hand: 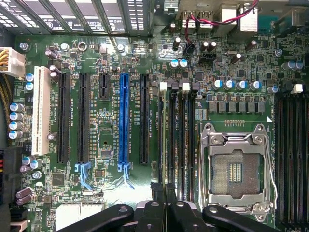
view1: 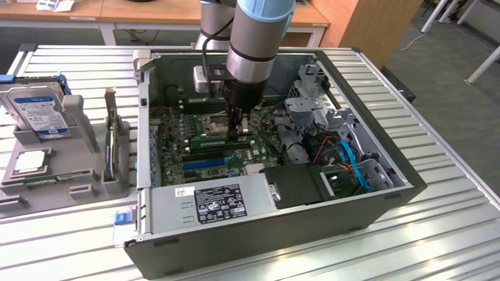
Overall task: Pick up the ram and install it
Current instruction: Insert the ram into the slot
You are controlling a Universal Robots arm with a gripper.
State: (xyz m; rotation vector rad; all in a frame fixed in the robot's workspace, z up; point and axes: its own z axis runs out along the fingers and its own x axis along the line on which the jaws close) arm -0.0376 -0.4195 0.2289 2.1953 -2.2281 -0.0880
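Note:
My gripper (view1: 238, 132) reaches down inside the open computer case (view1: 390, 193), over the motherboard (hand: 111, 130). Its dark fingers (hand: 157, 193) are shut together above the black memory slots (hand: 176, 135) beside the empty processor socket (hand: 236, 169). In the exterior view a long narrow green stick, the ram (view1: 215, 142), stands on edge right under the fingertips, in line with those slots. The fingers look shut on it. I cannot tell how deep it sits in the slot. In the wrist view the stick is edge-on and hard to make out.
A blue expansion slot (hand: 124, 121) and a white slot (hand: 41, 116) lie beside the memory slots. The power supply (view1: 211, 202) and blue cables (view1: 355, 167) crowd the case. On the exterior view's left, a grey fixture (view1: 78, 193) holds a hard drive (view1: 39, 111), a square chip (view1: 31, 161) and another green stick (view1: 58, 178).

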